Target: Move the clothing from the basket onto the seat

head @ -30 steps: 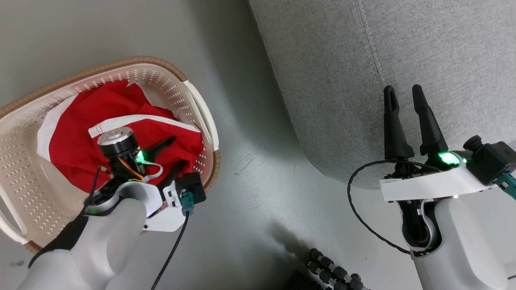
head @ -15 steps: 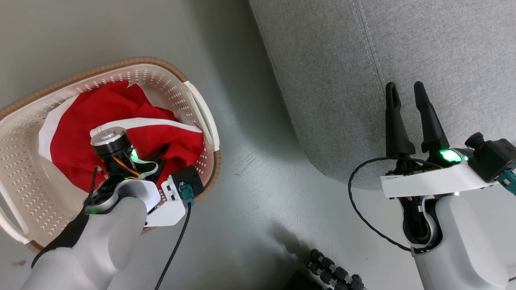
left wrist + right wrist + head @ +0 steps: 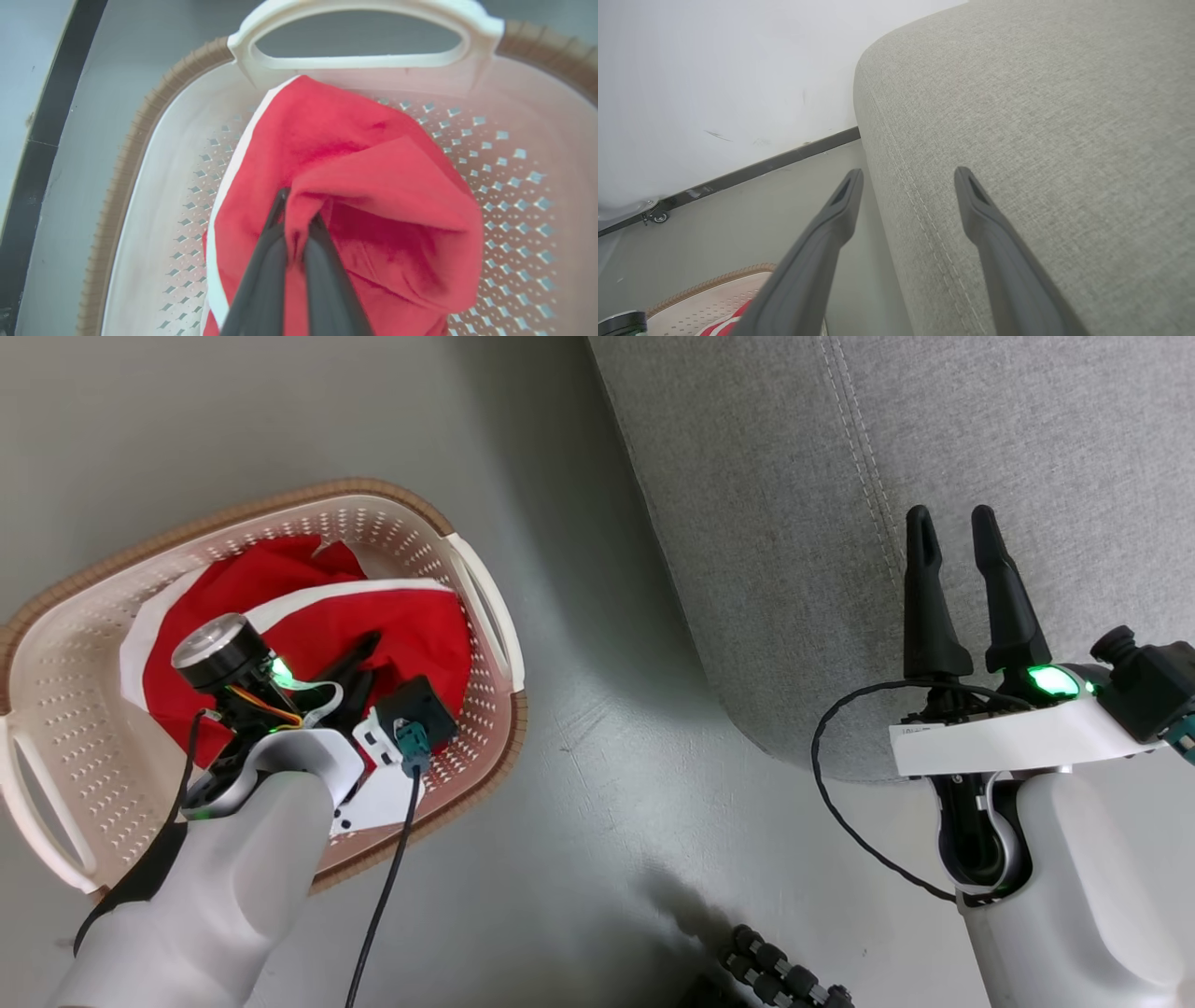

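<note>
Clothing (image 3: pixel 401 635) sits in the basket (image 3: pixel 75 709), at nine o'clock from the seat (image 3: pixel 794 523). Left gripper (image 3: pixel 299 207) clamped on one red fold; right gripper (image 3: pixel 952 518) spread, empty. Thin pinch could slip on lifting, or snag the basket's handle.

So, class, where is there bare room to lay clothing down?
Free: the grey seat beside the right gripper; the floor strip between basket and seat. Crowded: the basket, where the left gripper pinches red clothing.
</note>
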### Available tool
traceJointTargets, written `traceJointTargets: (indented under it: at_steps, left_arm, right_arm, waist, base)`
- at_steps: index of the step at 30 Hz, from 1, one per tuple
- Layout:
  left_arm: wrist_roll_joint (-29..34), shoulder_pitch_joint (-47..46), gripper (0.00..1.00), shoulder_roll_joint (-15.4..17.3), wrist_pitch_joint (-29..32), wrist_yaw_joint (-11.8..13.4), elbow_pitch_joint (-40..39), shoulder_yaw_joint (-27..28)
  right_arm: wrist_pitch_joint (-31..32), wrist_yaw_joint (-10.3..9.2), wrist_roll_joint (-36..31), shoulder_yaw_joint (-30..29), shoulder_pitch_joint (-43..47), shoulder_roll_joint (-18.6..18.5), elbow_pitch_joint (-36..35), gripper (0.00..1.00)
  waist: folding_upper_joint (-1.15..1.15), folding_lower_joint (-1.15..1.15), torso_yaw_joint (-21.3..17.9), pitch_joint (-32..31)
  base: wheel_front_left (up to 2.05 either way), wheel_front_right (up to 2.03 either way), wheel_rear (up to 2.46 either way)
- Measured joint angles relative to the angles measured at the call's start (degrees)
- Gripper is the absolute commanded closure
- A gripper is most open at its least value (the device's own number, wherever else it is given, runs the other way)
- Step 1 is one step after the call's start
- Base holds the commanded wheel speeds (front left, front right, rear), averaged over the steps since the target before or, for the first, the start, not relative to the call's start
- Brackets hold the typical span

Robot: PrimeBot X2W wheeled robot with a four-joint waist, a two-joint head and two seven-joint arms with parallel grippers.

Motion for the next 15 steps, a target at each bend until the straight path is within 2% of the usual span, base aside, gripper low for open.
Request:
traceJointTargets:
  at_steps: [15]
  left_arm:
    - [-7.54,0.25,1.00,-2.97,-5.10,3.45,-2.59,5.81]
  right_arm:
    - [-0.07,0.00,-3.09,-1.74,-1.72,-0.02,1.04,0.00]
  waist:
    - [0.00,0.00,2.68,-4.15]
  base:
    - [0.00,0.00,0.00]
